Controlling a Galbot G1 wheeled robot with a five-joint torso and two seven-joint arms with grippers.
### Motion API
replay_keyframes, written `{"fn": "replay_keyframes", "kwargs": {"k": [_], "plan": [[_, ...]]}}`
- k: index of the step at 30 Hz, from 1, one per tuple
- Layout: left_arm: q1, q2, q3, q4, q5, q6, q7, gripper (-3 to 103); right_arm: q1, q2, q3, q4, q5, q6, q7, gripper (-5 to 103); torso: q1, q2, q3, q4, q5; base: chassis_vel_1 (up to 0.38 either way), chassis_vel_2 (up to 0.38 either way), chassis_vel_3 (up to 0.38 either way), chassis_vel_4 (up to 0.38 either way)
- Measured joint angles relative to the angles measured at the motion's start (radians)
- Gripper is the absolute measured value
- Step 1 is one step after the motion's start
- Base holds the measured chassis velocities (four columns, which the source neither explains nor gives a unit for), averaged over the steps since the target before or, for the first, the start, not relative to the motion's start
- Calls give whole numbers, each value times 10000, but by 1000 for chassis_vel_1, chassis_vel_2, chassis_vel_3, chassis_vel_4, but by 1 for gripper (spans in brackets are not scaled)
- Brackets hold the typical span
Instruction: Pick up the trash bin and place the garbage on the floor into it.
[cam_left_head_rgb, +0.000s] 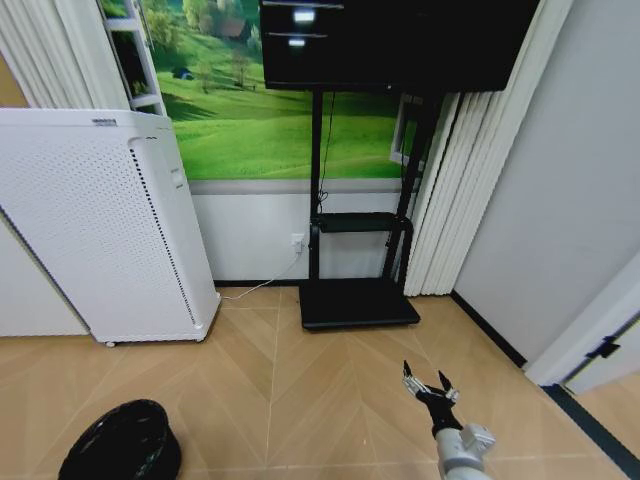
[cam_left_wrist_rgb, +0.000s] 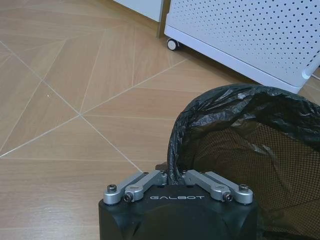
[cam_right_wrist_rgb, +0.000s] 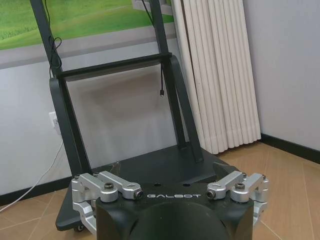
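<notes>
Left claw (cam_left_wrist_rgb: 172, 176) clamps trash bin (cam_left_wrist_rgb: 240, 150) rim | fingertips hidden

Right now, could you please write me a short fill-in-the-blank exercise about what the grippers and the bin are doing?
1. The left gripper is shut on the rim of the ____.
2. The right gripper hangs over the floor with its fingers ____.
3. The bin is lined with a black plastic ____.
4. Behind the bin stands a perforated appliance coloured ____.

Missing words: bin; open; bag; white
</notes>
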Motion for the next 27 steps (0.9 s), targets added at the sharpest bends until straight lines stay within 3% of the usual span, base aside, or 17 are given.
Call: {"fn": "replay_keyframes", "kwargs": {"k": [18, 27], "plan": [[47, -92, 36, -44, -68, -8, 22, 3, -23, -41, -77, -97, -96, 418, 22, 100, 0, 0, 1, 0, 1, 56, 67, -72, -68], [39, -6, 58, -319, -773, 489, -29, 3, -39, -53, -84, -244, -610, 527, -6, 100, 0, 0, 1, 0, -8, -21, -19, 25, 24]]}}
